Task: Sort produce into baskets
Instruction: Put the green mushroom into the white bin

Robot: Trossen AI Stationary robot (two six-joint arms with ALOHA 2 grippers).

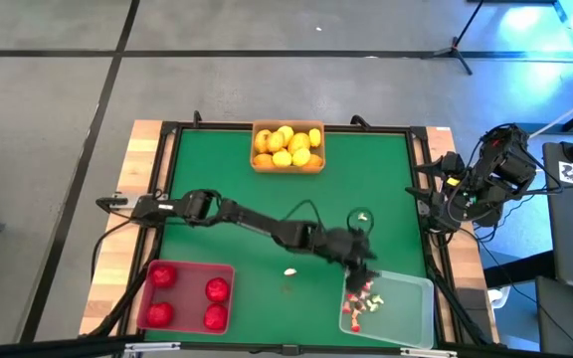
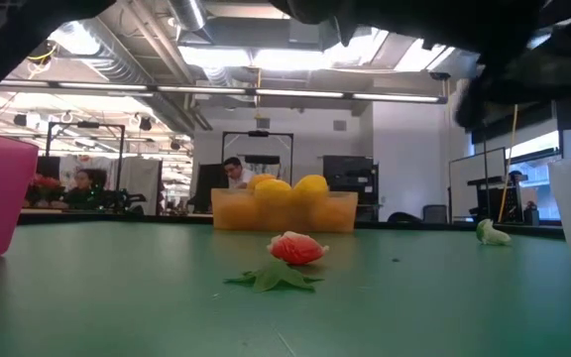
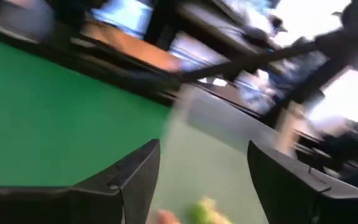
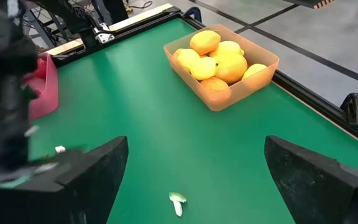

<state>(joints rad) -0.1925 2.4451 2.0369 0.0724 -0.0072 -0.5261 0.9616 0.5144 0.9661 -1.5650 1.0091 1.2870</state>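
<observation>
Your left gripper [image 1: 364, 267] hangs over the back edge of the clear basket [image 1: 411, 316] with its fingers [image 3: 135, 177] spread apart and nothing pinched between them. Your right gripper [image 4: 194, 180] waits off the right side of the table with its fingers wide apart too. You have four red round fruits [image 1: 187, 298] in the red basket [image 1: 185, 320] at the front left. You have a heap of yellow and orange fruits [image 1: 288, 147] in the orange basket [image 1: 288, 167] at the back middle. Little whitish-and-red bits [image 1: 363, 298] lie in the clear basket at the front right. One small whitish-and-red piece [image 2: 296, 248] still lies on the green table [image 1: 237, 179] between the red and clear baskets, with a green leafy scrap [image 2: 274, 279] beside it. Another pale green bit [image 1: 362, 215] lies farther back. A figure 5 can be read on the white sign off to the right.
</observation>
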